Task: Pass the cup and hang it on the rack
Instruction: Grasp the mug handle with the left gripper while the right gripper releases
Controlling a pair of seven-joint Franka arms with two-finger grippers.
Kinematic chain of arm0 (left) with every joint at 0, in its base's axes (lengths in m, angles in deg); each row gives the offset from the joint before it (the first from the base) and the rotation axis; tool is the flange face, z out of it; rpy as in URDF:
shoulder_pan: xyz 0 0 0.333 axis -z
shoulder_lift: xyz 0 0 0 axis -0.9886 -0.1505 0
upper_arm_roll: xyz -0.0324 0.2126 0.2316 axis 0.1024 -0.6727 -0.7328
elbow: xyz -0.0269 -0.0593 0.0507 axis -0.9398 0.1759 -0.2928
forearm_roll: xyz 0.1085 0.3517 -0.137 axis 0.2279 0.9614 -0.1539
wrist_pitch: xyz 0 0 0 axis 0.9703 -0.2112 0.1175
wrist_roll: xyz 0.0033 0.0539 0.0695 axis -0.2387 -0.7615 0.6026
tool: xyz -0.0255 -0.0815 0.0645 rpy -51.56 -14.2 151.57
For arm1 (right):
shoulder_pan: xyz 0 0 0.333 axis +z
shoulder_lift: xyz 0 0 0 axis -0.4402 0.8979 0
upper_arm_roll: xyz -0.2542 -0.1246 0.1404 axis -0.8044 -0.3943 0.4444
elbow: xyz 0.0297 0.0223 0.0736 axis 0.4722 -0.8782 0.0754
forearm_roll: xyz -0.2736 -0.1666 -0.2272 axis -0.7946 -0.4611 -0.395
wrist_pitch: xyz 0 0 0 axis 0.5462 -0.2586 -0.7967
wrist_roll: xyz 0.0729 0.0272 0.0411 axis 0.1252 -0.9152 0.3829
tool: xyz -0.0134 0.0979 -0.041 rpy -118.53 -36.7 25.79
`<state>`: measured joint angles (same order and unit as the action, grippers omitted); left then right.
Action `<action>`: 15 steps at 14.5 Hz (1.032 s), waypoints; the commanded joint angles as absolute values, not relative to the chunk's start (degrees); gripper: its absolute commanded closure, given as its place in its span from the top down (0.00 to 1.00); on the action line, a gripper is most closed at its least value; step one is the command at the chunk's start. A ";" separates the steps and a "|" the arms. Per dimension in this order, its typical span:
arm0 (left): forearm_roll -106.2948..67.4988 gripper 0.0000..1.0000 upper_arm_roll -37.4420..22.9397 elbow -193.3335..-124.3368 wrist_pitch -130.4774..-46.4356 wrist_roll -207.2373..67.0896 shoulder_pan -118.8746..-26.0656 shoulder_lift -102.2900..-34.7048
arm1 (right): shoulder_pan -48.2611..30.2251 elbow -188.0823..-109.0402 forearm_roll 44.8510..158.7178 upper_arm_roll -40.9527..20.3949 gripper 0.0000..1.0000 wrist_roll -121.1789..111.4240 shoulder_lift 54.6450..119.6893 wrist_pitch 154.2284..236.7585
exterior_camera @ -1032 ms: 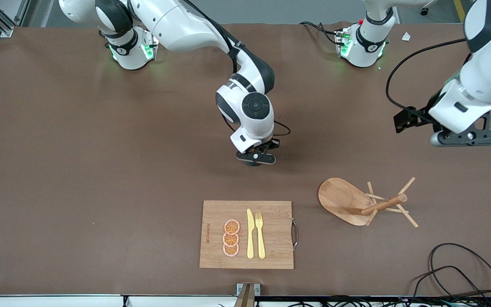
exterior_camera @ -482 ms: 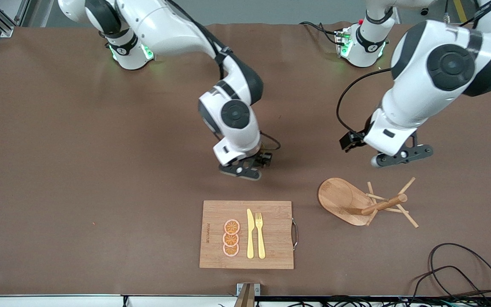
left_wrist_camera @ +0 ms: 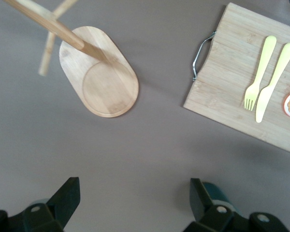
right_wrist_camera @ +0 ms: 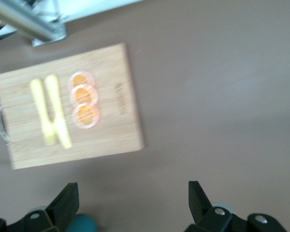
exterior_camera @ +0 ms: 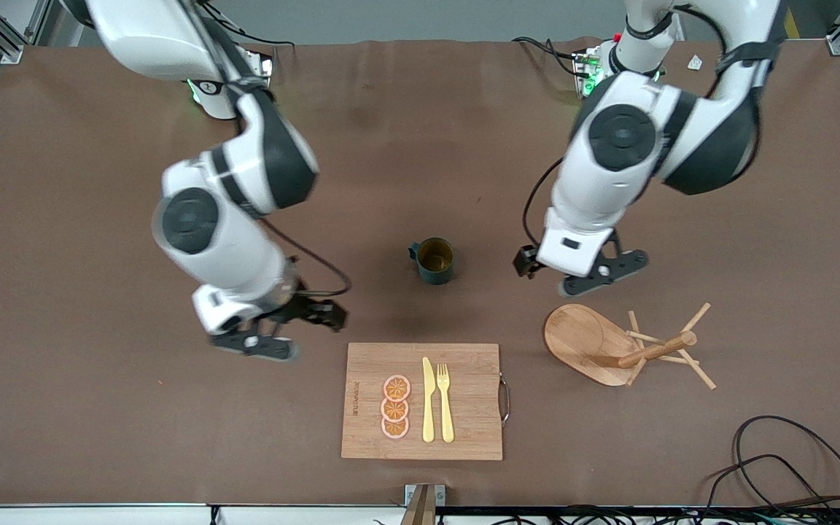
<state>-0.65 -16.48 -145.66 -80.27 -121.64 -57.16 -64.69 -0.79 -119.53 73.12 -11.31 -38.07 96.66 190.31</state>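
Note:
The dark teal cup with a yellow inside stands upright and alone on the brown table, farther from the front camera than the cutting board. My right gripper hangs open and empty over the table beside the board's corner toward the right arm's end; its wrist view has a bit of the cup at the edge. My left gripper is open and empty over the table between the cup and the bamboo rack. In the left wrist view, the rack's base lies ahead and the cup peeks past one finger.
A wooden cutting board with a yellow knife, a fork and orange slices lies near the front edge of the table. Black cables coil at the front corner toward the left arm's end.
My right gripper opened, left the cup standing on the table and swung away toward its own end. My left arm swept in from its end to beside the cup.

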 commanded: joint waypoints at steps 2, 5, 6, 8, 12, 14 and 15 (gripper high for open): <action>8.11 1.00 -17.05 -136.22 -79.93 -137.15 -48.93 -74.41 | -10.97 -130.57 71.88 -10.37 1.00 -25.93 88.32 191.32; 14.53 0.95 -17.32 -134.36 -80.01 -146.12 -42.70 -78.90 | -18.71 -131.98 71.88 -10.37 1.00 -19.16 86.21 191.14; 17.08 0.95 -17.40 -134.27 -80.01 -149.37 -40.32 -80.13 | -20.21 -131.98 71.01 -10.54 1.00 -16.01 85.68 190.71; 20.95 0.94 -17.93 -132.53 -79.93 -157.89 -35.93 -83.55 | -22.59 -131.89 68.90 -10.63 1.00 -14.65 84.01 187.82; 21.94 0.90 -27.14 -127.07 -79.66 -167.93 -22.75 -90.67 | -25.05 -131.28 66.70 -10.72 1.00 -14.04 79.01 184.55; 21.94 0.88 -29.35 -126.97 -79.22 -174.86 -18.78 -93.49 | -25.68 -131.19 66.78 -10.54 1.00 -14.04 76.46 182.89; 22.02 0.88 -30.05 -126.97 -79.22 -177.15 -17.81 -94.81 | -25.68 -131.28 66.78 -10.54 1.00 -13.95 75.66 182.18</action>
<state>21.29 -27.90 -130.18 -80.40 -173.11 -19.90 -90.86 -24.65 -128.79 67.81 -11.77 -14.38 79.33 183.19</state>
